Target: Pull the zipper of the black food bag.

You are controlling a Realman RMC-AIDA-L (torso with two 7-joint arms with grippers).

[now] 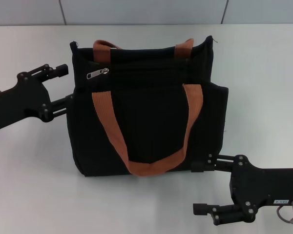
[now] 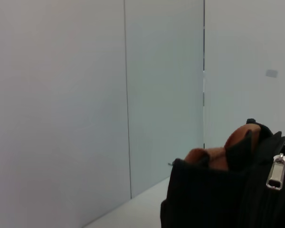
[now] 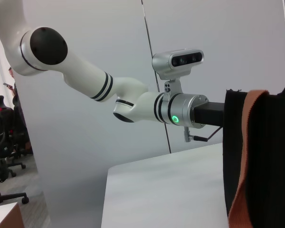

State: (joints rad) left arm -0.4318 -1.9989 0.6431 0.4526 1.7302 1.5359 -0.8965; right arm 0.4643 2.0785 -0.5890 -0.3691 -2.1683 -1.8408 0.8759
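The black food bag [image 1: 151, 122] stands upright on the white table, with two orange-brown straps [image 1: 146, 168]. The zipper, a small silver pull tab [image 1: 97, 74], lies at the left end of the zip track near the bag's top. My left gripper [image 1: 68, 85] is open beside the bag's left side, level with the zipper, its nearer finger at the bag's wall. My right gripper [image 1: 199, 187] is open and empty at the bag's front right corner, one finger next to its base. The left wrist view shows the pull tab [image 2: 277, 172] on the bag [image 2: 209, 199].
The white table [image 1: 29, 185] stretches on all sides of the bag, with a grey panelled wall behind it. The right wrist view shows my white left arm [image 3: 133, 102] reaching to the bag [image 3: 266, 142].
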